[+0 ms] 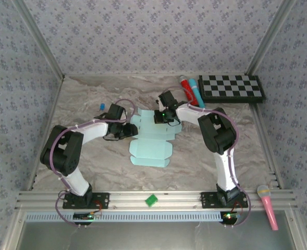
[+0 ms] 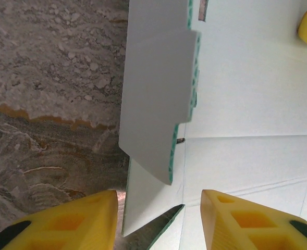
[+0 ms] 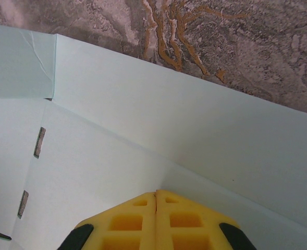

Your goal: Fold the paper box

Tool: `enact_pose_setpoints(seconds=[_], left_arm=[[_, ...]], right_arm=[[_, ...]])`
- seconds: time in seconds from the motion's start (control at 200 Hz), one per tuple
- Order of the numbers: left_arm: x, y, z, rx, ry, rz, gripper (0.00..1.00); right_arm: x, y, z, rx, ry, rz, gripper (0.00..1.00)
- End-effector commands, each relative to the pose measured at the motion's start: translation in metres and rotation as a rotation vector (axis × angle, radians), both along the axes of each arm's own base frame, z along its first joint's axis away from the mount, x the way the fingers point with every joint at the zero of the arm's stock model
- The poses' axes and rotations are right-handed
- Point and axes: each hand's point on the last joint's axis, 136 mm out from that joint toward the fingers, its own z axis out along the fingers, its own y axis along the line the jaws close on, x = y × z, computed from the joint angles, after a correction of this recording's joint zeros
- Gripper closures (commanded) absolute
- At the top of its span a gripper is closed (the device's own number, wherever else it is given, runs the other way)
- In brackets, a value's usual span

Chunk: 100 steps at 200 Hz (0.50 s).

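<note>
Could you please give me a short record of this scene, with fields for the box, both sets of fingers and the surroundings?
box: paper box, a flat cut sheet on the table, one left flap raised
left fingers: apart, astride the sheet's left edge
right fingers: shut, over the sheet's far part
nearby: checkerboard at the far right

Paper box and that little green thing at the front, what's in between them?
Only bare marbled table, seen in the top external view, from the paper box to the metal rail where the green thing sits.
</note>
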Motion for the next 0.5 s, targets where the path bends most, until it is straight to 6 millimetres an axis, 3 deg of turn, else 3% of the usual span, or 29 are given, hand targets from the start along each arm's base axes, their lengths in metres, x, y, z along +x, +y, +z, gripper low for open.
enact_pose_setpoints(seconds=[0.0, 0.265, 0.495], left_arm=[[0.008, -0.005, 0.02, 0.015, -0.053, -0.028, 0.55], [0.011, -0.007, 0.034, 0.051, -0.108, -0.046, 0.55], [0.006, -0.023, 0.036, 0.015, -0.115, -0.099, 0.56]], right_arm=[[-0.022, -0.01, -0.033, -0.069, 0.125, -0.007, 0.94], [-0.022, -0.009, -0.033, -0.064, 0.126, -0.005, 0.94], [-0.023, -0.01, -0.034, -0.065, 0.129, -0.007, 0.94]])
